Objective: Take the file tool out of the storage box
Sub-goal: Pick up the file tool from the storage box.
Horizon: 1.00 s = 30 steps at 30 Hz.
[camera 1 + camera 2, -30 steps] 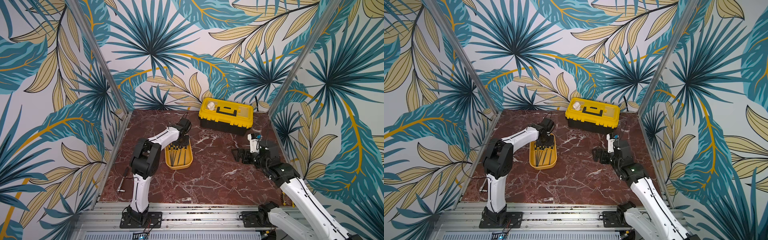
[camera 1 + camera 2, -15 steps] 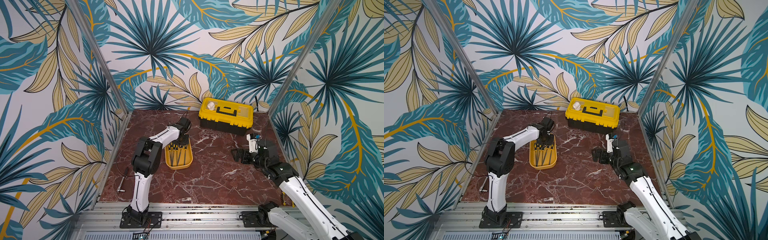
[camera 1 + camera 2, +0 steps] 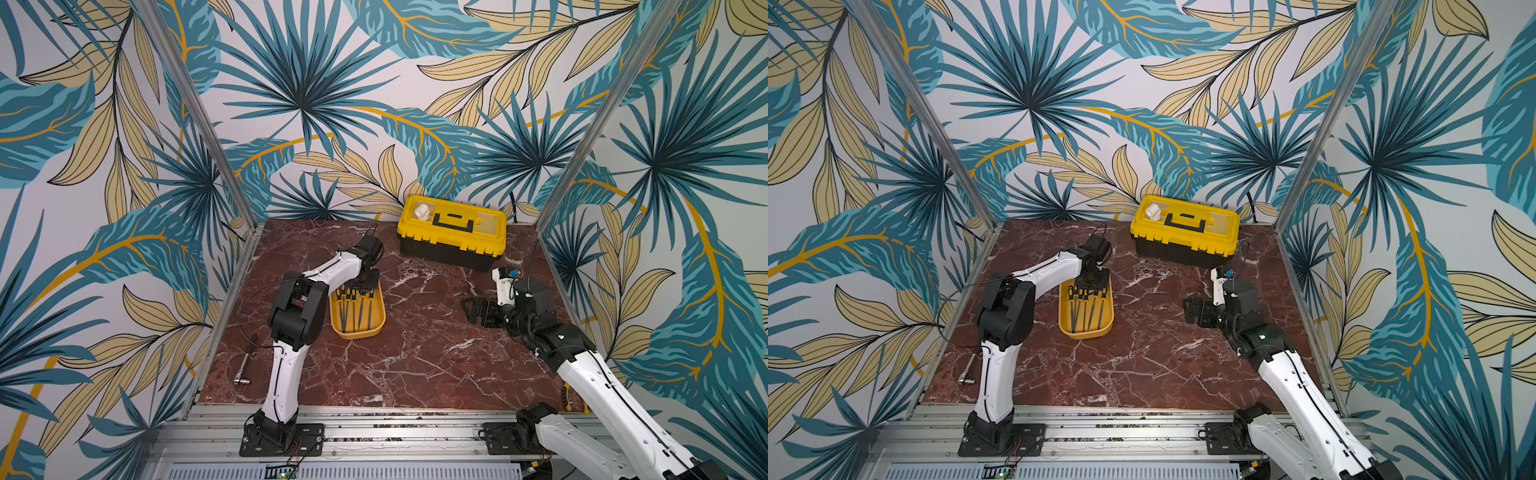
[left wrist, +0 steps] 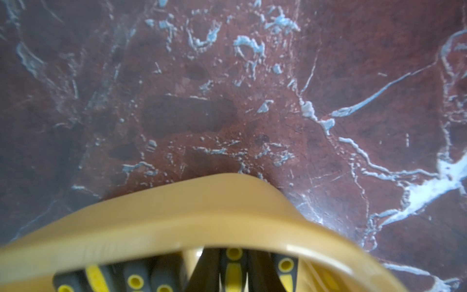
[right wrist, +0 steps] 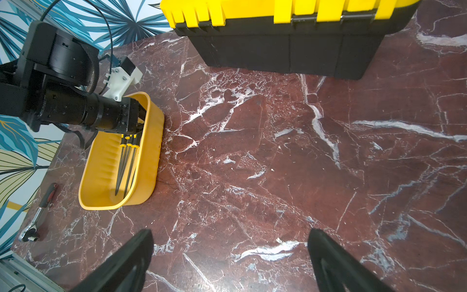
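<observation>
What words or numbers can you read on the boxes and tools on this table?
None: no word, number or sign can be read in any view.
toolbox: plain yellow lid, no brand or label shows.
storage box: smooth walls, nothing printed.
file tool: yellow and black handle, blurred, no marking shows.
ratchet: too small to tell any stamp.

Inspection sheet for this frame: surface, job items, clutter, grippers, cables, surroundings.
Surface: red marble table, no spills seen.
Job's things: storage box holds several files side by side.
Clutter: closed toolbox at the back; ratchet by the left wall.
Grippers: left gripper inside the box, shut on a file handle; right gripper open over bare table.
Cables: black cable loops off the left arm.
Surroundings: leaf-print walls, metal frame.
</observation>
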### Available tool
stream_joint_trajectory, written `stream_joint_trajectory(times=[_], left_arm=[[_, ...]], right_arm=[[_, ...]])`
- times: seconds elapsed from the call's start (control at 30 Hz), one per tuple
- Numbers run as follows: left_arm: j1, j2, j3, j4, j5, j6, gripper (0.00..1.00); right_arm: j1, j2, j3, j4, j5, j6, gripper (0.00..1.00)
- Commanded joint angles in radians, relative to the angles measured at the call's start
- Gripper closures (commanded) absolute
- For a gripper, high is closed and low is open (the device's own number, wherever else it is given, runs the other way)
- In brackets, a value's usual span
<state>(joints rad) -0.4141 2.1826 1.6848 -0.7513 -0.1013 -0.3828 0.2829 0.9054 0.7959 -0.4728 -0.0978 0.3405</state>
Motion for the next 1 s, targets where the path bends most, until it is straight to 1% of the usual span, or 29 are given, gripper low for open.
stream_joint_trajectory(times=[0.0, 0.17, 0.3, 0.37, 0.6, 0.77, 0.83, 0.97], left_arm=[[0.005, 0.001, 0.041, 0.009, -0.013, -0.003, 0.83], [0.005, -0.067, -0.013, 0.059, 0.001, -0.012, 0.87], [0.005, -0.150, -0.064, 0.091, 0.037, -0.030, 0.88], [0.005, -0.199, -0.095, 0.112, 0.090, -0.045, 0.88], [0.006, -0.354, -0.179, 0.157, 0.193, -0.104, 0.88], [0.003, -0.457, -0.257, 0.228, 0.319, -0.188, 0.88], [-0.007, -0.491, -0.288, 0.257, 0.350, -0.230, 0.88], [-0.040, -0.529, -0.315, 0.281, 0.380, -0.295, 0.88]], right_arm=[[0.007, 0.000, 0.003, -0.018, 0.004, -0.006, 0.00], [0.019, -0.026, 0.002, -0.029, -0.007, -0.003, 0.01], [0.026, -0.019, 0.018, -0.049, -0.089, 0.025, 0.00], [0.037, -0.020, 0.020, -0.039, -0.121, 0.047, 0.02], [0.094, 0.013, 0.028, 0.049, -0.241, 0.135, 0.12], [0.144, 0.054, 0.014, 0.166, -0.336, 0.223, 0.18], [0.164, 0.069, 0.010, 0.220, -0.366, 0.265, 0.22], [0.213, 0.104, 0.032, 0.246, -0.361, 0.288, 0.35]])
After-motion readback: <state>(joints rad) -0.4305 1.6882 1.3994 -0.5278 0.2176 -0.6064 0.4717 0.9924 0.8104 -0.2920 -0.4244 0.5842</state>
